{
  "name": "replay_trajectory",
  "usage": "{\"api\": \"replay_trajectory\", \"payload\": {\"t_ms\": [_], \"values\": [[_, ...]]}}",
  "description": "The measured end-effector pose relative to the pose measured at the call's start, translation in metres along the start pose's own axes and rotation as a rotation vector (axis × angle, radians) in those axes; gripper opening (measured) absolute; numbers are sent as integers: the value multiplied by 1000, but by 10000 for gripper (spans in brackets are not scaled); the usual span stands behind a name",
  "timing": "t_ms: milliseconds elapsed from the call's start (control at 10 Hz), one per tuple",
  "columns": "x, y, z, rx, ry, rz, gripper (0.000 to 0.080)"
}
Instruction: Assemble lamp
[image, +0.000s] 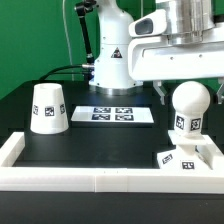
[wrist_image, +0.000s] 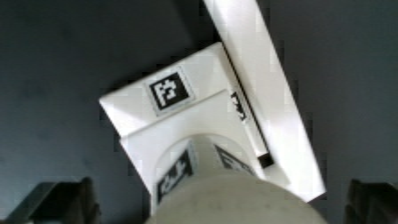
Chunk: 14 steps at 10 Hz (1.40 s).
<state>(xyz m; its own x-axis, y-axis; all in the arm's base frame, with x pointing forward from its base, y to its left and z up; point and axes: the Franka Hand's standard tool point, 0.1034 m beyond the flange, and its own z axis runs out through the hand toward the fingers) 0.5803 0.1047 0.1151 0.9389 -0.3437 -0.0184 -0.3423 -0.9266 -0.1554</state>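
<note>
Three white lamp parts lie on the black table. Directly below the claw stands the bulb, upright, its round head between the two fingers. They are spread wide with a gap on either side, so the claw is released and holds nothing. Under the bulb lies the raised square base, set against the white rail in the corner beneath the claw. The shade stands well away from the claw, toward the exterior view's left, with the marker board lying between shade and claw.
</note>
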Motion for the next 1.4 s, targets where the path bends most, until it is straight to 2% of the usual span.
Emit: {"api": "replay_trajectory", "payload": {"t_ms": [600, 900, 1100, 1400], "values": [[0, 2, 1, -1, -1, -419, 698], [13, -2, -5, -60, 63, -824, 698], [20, 5, -6, -81, 74, -1061, 698], [24, -1, -9, -115, 71, -1223, 698]]}}
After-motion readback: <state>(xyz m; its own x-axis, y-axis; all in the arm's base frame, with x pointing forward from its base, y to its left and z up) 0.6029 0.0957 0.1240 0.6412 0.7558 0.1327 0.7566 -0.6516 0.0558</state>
